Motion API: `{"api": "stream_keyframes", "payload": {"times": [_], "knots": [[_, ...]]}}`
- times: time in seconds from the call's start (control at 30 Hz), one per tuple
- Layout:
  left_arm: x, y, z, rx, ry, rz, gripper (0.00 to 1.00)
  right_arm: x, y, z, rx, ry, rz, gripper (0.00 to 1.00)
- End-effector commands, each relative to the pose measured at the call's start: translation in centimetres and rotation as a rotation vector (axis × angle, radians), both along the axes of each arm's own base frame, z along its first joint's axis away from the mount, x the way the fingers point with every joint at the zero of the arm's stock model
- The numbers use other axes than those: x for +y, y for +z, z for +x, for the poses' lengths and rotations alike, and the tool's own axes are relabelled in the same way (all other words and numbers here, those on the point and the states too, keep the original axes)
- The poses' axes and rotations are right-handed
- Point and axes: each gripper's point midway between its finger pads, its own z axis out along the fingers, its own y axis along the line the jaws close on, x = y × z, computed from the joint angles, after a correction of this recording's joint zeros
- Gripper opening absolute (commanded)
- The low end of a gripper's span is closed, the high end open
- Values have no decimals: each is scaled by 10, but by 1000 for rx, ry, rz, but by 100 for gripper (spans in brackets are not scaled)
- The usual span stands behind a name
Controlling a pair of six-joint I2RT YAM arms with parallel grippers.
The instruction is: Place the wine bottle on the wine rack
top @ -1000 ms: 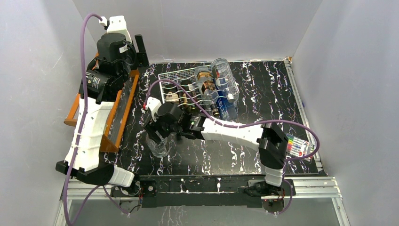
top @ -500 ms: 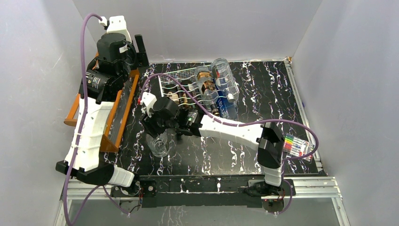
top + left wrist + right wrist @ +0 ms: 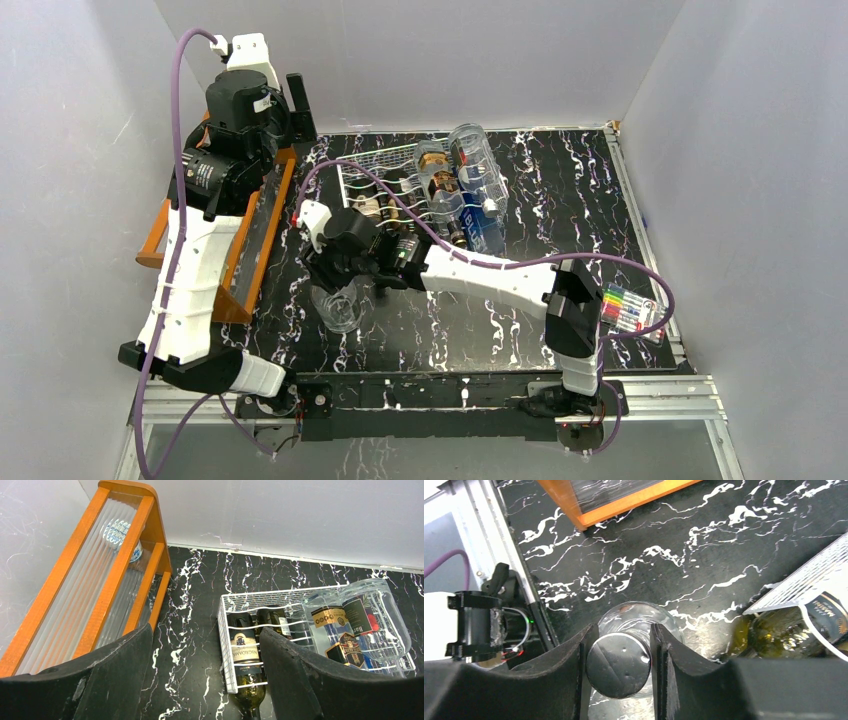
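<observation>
Your right tool (image 3: 624,630) is pinching the dark cap of the wine bottle (image 3: 618,666), one finger pressing on each side. The bottle is standing upright on the tabletop (image 3: 560,200), near a corner of the wine rack (image 3: 227,630) and outside it (other bottles (image 3: 245,650) are lying in its grooves). Your left tool (image 3: 205,632) is hanging spread and empty near the orange shelf (image 3: 117,565).
</observation>
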Motion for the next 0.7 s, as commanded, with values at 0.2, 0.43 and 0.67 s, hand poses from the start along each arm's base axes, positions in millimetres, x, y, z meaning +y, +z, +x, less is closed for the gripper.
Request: {"api": "stream_keyframes", "payload": {"times": [0.2, 0.43, 0.67], "knots": [[1, 13, -6, -41, -9, -8, 77, -7, 17, 3, -75, -3, 100, 5], [-3, 8, -3, -29, -22, -15, 77, -47, 4, 4, -125, -100, 228, 0], [-11, 0, 1, -10, -48, -30, 77, -87, -18, -9, -74, -138, 213, 0]]}}
